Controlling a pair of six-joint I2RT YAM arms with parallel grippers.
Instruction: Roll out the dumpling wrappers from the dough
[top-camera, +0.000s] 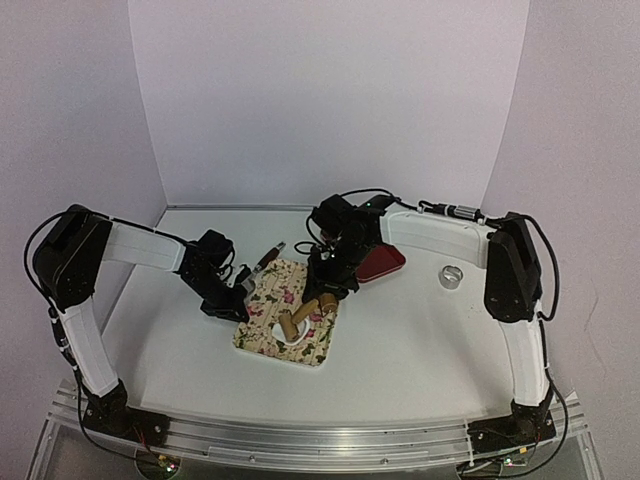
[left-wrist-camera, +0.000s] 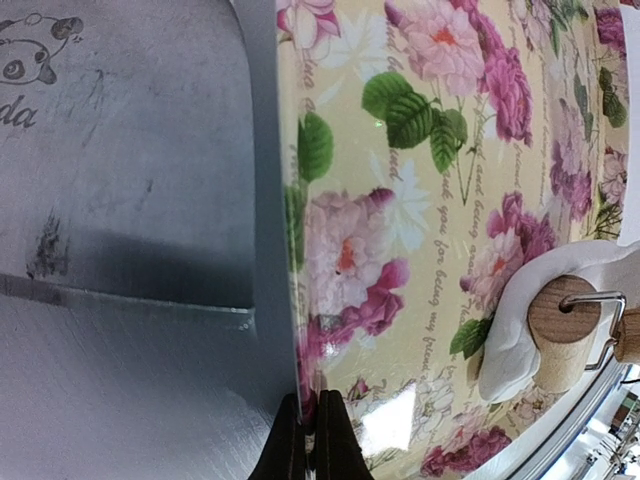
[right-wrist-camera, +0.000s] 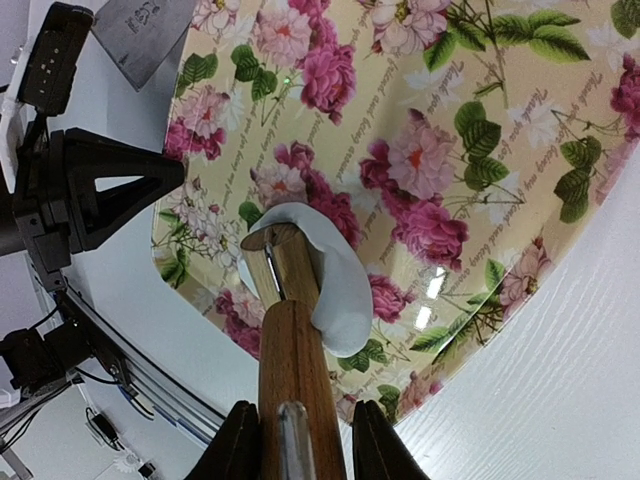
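Note:
A thin white dough wrapper (top-camera: 283, 331) lies on the near end of a floral board (top-camera: 270, 295). It curls up against the wooden roller (top-camera: 290, 322) of a small rolling pin. My right gripper (top-camera: 327, 290) is shut on the pin's wooden handle (right-wrist-camera: 295, 370). In the right wrist view the dough (right-wrist-camera: 345, 285) clings round the roller head (right-wrist-camera: 272, 262). My left gripper (left-wrist-camera: 310, 440) is shut on the board's left edge (left-wrist-camera: 292, 250). The dough (left-wrist-camera: 520, 330) and roller (left-wrist-camera: 562, 335) show at the right of the left wrist view.
A cleaver's steel blade (left-wrist-camera: 130, 150) lies on the table beside the board's left edge, its dark handle (top-camera: 268, 256) pointing back. A red tray (top-camera: 384, 262) sits behind the right gripper. A shiny metal ring (top-camera: 451, 276) lies at the right.

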